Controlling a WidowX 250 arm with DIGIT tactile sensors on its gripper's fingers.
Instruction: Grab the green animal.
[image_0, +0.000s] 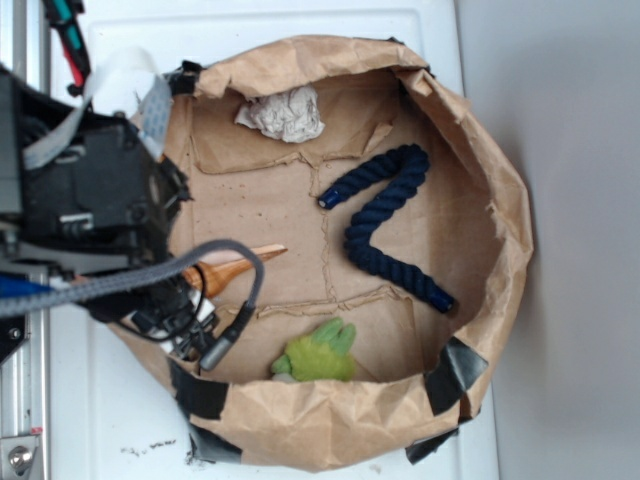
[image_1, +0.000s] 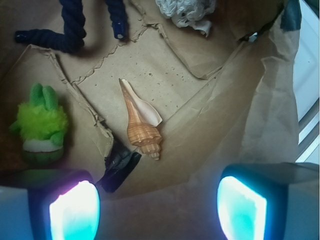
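In the paper tub (image_0: 480, 160), green animal (image_0: 318, 352) shows no label.

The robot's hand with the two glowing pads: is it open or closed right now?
Open. In the wrist view the hand has its pads far apart at the bottom corners, with only brown paper between them; the fuzzy lime-green plush animal lies untouched.

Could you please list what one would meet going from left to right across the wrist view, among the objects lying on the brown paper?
Green animal → dark blue rope → orange-tan spiral seashell → crumpled off-white paper ball.
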